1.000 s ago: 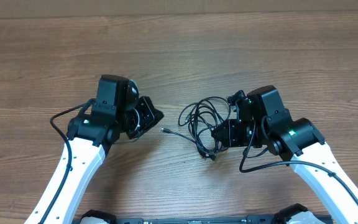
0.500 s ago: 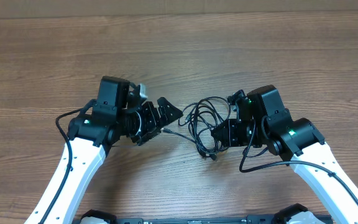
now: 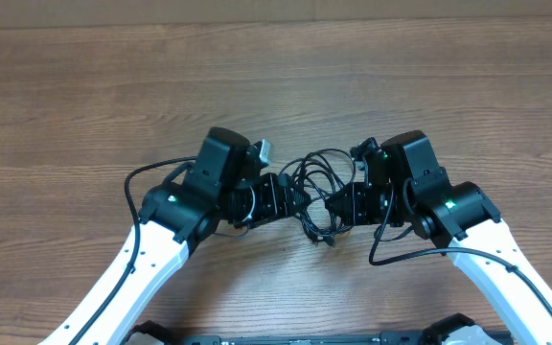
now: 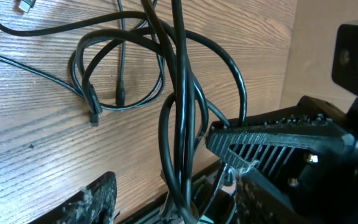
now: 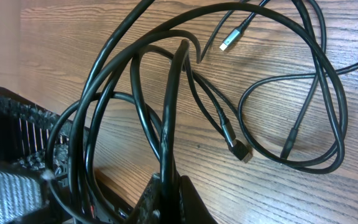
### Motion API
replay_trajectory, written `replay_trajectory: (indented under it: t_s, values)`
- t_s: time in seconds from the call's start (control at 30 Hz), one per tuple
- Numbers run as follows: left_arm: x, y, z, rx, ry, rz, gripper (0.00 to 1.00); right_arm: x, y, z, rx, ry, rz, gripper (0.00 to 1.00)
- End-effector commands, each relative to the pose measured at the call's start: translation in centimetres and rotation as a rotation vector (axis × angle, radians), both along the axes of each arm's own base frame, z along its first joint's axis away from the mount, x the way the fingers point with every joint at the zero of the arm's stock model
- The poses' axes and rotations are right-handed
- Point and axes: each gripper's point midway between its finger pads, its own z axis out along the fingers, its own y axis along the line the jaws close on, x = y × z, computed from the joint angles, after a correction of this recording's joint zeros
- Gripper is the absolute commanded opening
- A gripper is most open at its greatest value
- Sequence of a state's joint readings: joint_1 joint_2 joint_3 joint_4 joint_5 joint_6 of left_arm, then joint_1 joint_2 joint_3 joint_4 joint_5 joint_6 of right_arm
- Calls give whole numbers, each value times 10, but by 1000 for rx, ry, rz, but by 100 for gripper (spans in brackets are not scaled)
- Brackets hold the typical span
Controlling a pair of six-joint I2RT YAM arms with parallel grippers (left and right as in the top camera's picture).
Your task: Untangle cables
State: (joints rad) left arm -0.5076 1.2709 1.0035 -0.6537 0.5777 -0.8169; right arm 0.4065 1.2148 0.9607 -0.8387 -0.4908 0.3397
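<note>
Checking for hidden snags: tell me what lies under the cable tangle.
Only bare wooden table shows between loops of the cables. What lies beneath the strands covered by the left gripper and right gripper cannot be seen.

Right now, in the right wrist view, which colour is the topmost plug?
Silvery: the small cable plug shows best in the right wrist view.

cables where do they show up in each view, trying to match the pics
Overhead: cables at centre, between left claw and right claw.
Left wrist: cables run top to bottom through the middle.
Right wrist: cables loop across most of the frame.
Shared landmark: the wooden table under them.
</note>
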Motion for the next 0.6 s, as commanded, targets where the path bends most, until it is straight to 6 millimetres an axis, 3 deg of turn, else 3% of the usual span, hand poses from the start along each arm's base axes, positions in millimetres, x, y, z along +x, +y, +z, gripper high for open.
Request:
replay_trajectory:
  t_s: [0.0, 0.13, 0.23, 0.27, 0.3, 0.4, 0.57]
  values:
    - [5, -3, 1, 25, -36, 24, 58, 0, 1, 2, 8, -7, 8, 4]
    - [4, -9, 1, 23, -51, 10, 55, 0, 1, 2, 8, -7, 8, 4]
    - [6, -10, -2, 32, -51, 13, 43, 0, 1, 2, 6, -4, 8, 4]
    - [7, -11, -2, 30, -48, 16, 36, -1, 0, 1, 5, -1, 8, 4]
    - [7, -11, -4, 27, -29, 33, 24, -2, 0, 1, 3, 3, 8, 4]
    - [8, -12, -6, 27, -15, 38, 4, -2, 0, 1, 3, 3, 8, 4]
    - [9, -13, -9, 28, 8, 50, 4, -2, 0, 1, 3, 3, 8, 4]
